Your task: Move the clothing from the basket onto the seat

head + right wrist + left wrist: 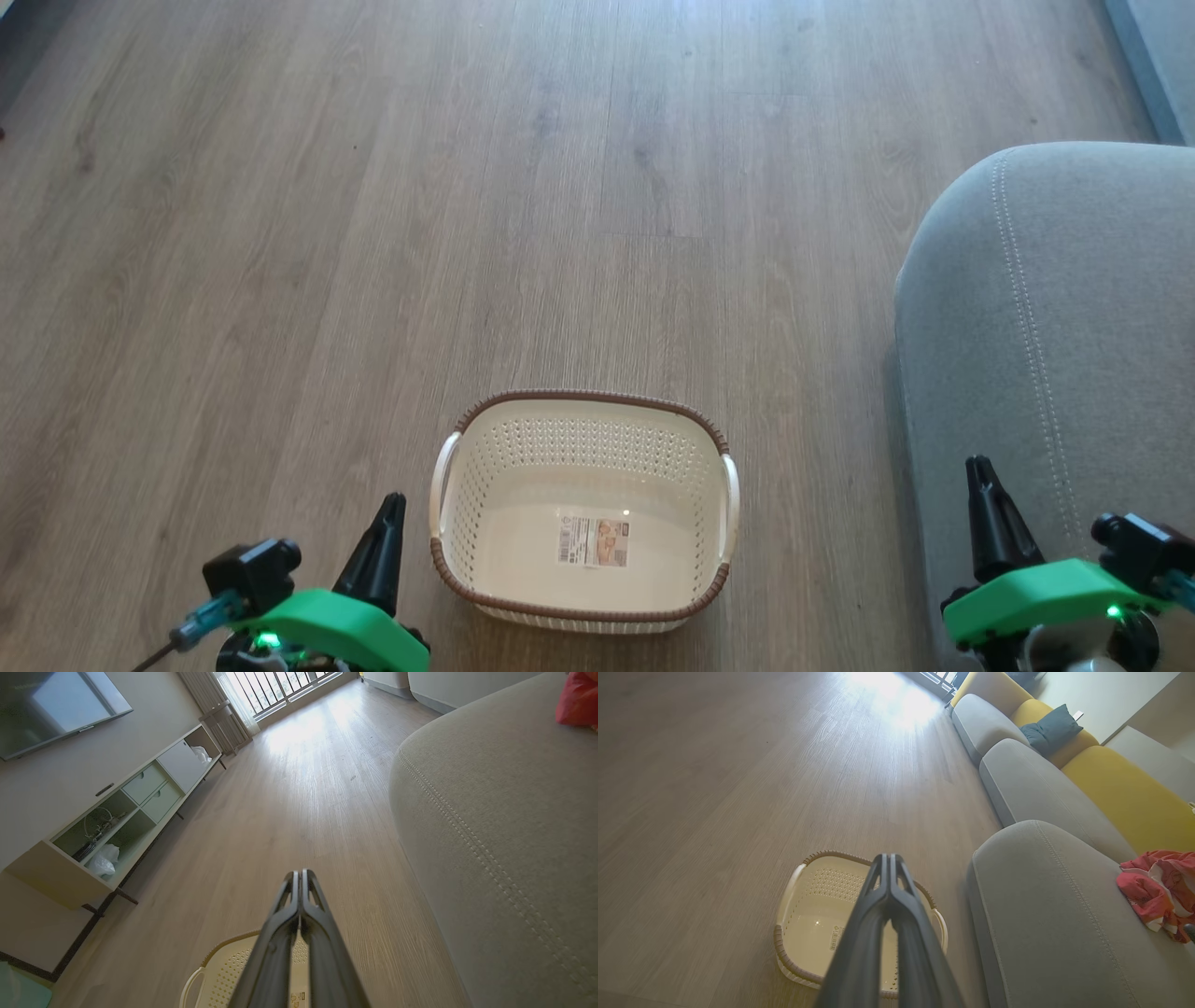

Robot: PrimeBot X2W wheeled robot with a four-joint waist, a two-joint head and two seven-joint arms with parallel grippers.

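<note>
The cream basket (485, 485) stands on the wood floor with only a label sticker inside; it also appears as basket (803, 914) and basket (219, 970). Red clothing (1157, 891) with white trim lies bunched on the grey seat (1045, 914), and a red corner of the clothing (579, 697) sits on the seat (504, 812). The seat (1055, 317) rises to the right of the basket. My left gripper (396, 500) is shut and holds nothing, left of the basket. My right gripper (977, 463) is shut and holds nothing, over the seat's front edge. Left gripper (889, 856) and right gripper (299, 872) show touching fingers.
More grey cushions (1017, 779) and yellow backrests (1125, 788) with a dark blue pillow (1052, 728) line the sofa. A TV cabinet (121, 807) stands along the left wall under a screen (51, 709). Bare wood floor (373, 233) stretches ahead and to the left.
</note>
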